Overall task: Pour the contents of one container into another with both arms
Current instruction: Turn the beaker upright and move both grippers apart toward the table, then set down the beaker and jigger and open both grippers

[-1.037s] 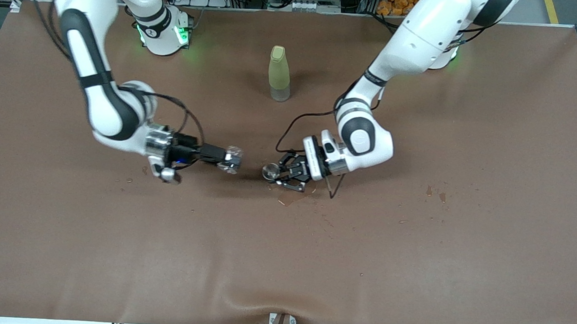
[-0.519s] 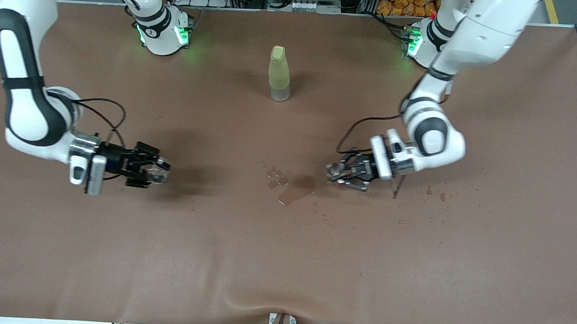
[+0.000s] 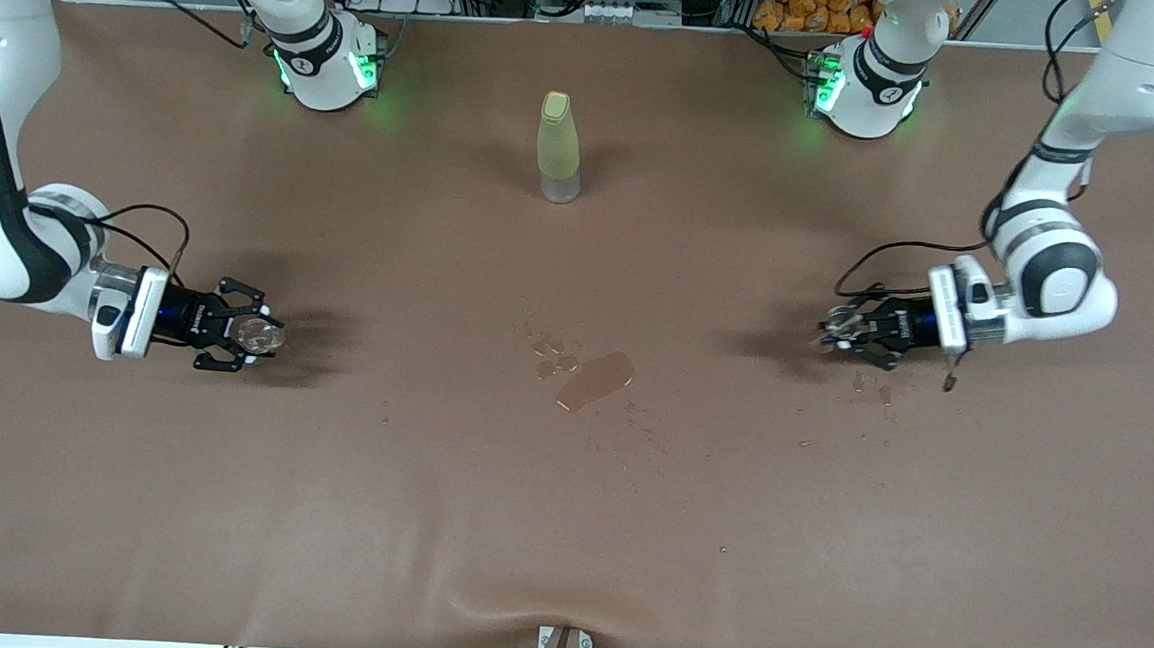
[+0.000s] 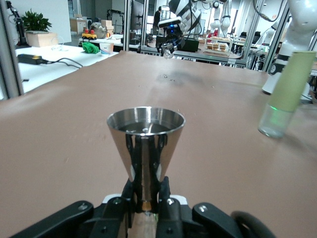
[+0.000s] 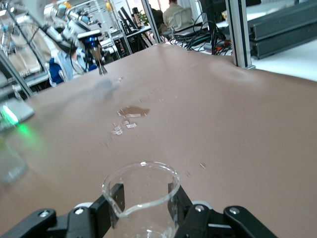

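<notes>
Brown counter, two arms out toward opposite ends. Right pincer sits low over the counter toward the right arm's end, fingers clamped on the clear glass cup; in the right wrist view the glass cup stands upright between the black fingers, mouth up, rim with a small pouring lip, a little clear liquid or glare at its base, hard to tell which. Left pincer sits low over the counter toward the left arm's end, closed on the silver metal cup; the left wrist view shows the metal cup upright, a tapered cone with a wide round rim, its narrow stem pinched between the fingers. The two cups are well apart. Between them on the counter lies a dark wet puddle with smaller droplets just beside it, and a few more spots lie on the counter under the left pincer. A tall yellow-green bottle stands upright on the counter, farther from the front camera than the puddle, between the two arm bases.
</notes>
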Available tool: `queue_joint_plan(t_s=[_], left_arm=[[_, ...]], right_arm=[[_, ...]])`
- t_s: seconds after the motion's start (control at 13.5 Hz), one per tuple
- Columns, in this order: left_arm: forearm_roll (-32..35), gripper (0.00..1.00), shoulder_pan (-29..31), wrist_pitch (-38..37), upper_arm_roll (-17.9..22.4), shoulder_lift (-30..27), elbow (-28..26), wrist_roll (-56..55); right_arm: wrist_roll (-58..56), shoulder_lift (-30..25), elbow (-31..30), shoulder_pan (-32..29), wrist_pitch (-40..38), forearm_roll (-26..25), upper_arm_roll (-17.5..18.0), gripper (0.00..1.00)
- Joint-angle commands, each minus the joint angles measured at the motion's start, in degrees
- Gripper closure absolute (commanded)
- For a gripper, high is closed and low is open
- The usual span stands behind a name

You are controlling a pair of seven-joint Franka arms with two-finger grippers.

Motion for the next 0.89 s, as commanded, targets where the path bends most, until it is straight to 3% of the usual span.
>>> queue_joint_plan(t_s=[0.0,0.37,0.67,0.74,0.81], left_arm=[[4.20,1.00,6.28,-2.63,-0.89,2.50,1.22,0.84],[7.73,1.00,11.65,-2.90,-0.89,10.76,7.02,4.51],[10.36,1.00,13.59,-5.53,-0.89,13.41,10.02,5.93],[10.54,0.97,13.94,-6.75,-0.89,14.28,10.80,6.02],[10.54,0.81,13.94,-8.25,-0.89,15.68,11.85,6.11]], right_arm=[[-8.34,8.36,7.10,-5.15,-4.88,-2.25,1.11,0.98],[-11.77,14.70,12.55,-13.24,-8.49,-8.14,1.20,0.92],[-17.21,20.58,18.35,-14.30,-12.88,-8.42,1.19,0.73],[-17.67,20.94,18.36,-14.30,-13.07,-8.42,1.20,0.71],[-17.85,21.12,18.45,-14.22,-13.07,-8.42,1.20,0.69]])
